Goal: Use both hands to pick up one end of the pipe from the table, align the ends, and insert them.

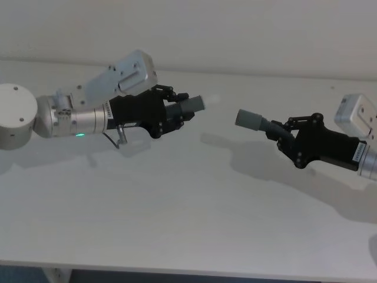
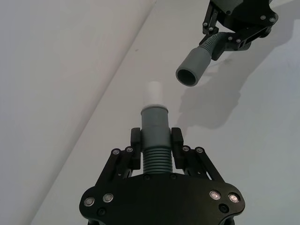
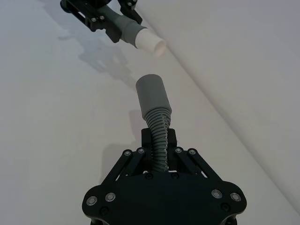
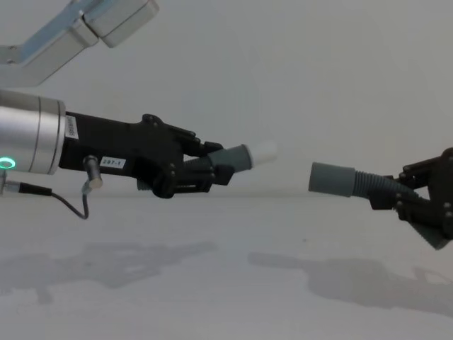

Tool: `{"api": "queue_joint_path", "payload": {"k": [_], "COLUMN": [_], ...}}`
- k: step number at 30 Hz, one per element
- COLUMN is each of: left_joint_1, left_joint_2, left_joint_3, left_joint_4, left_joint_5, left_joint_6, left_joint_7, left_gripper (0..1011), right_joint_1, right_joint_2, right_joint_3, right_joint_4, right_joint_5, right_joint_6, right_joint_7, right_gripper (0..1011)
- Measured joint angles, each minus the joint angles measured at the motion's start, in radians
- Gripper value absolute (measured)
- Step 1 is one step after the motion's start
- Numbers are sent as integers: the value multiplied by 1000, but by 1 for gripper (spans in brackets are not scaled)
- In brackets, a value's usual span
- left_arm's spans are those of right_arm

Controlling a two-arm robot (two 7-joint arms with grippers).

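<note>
My left gripper [image 1: 179, 109] is shut on the smooth part of the short grey tube [image 1: 192, 106], held above the white table [image 1: 177, 224]. The tube's white tip [image 1: 211, 100] points right. My right gripper [image 1: 281, 134] is shut on the ribbed hose [image 3: 159, 136], and the hose's smooth grey collar [image 1: 250, 119] points left toward the tip. A short gap separates tip and collar. In the chest view the collar [image 4: 331, 178] hangs slightly lower than the white tip [image 4: 263, 151]. From the left wrist, the collar's open mouth [image 2: 189, 75] faces the tip [image 2: 153, 93], offset to one side.
Shadows of both arms fall on the bare table beneath them. The table's front edge [image 1: 177, 272] runs along the bottom of the head view. A plain wall [image 1: 235, 35] stands behind the table. A thin cable [image 4: 71, 205] loops under the left wrist.
</note>
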Motion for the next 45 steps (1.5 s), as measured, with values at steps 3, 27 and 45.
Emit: {"api": "queue_joint_path", "payload": {"k": [3,27,45], "left_joint_1": [-2,-25,-32], "left_joint_2": [0,-3,1], "left_joint_3": [1,29,39], "left_joint_4": [0,14,17], "left_joint_5": [-1,6,-9], "left_joint_6": [-2,5,7], "left_joint_7": [-3,-6,-18], "left_gripper": [377,377,377], "right_joint_1": [0,5,24], "right_joint_2": [2,10,12], "right_joint_3": [-1,-12,-33], "right_joint_4": [-1,-14,-5], "right_joint_5": [3,26,37], "right_joint_6": [-2,8,27], "right_joint_7": [3,1,6], "right_gripper": [166,166,166]}}
